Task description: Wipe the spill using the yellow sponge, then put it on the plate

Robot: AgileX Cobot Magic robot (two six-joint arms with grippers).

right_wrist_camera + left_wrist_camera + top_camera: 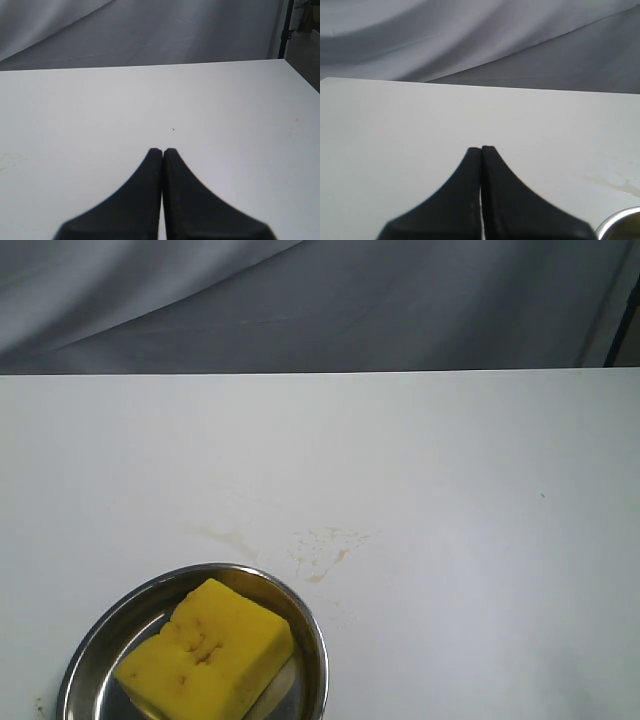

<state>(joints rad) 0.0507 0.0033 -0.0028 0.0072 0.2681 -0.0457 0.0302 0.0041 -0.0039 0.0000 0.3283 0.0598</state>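
The yellow sponge (pixel 206 650) lies inside the steel plate (pixel 95 640) at the front left of the white table, its stained top face up. Just beyond the plate the spill (pixel 322 552) shows as a faint brownish speckled smear with a thin streak to its left. The same smear (pixel 615 183) and a bit of the plate's rim (pixel 615 222) appear in the left wrist view. My left gripper (pixel 481 148) is shut on nothing, above bare table. Likewise shut on nothing, my right gripper (pixel 163 149) sits over bare table. Neither gripper appears in the exterior view.
The white table (pixel 450 490) ends at a far edge with grey draped cloth (pixel 300 300) behind. A dark stand (pixel 285 30) rises past the table's far corner in the right wrist view. A tiny dark speck (pixel 173 129) marks the table.
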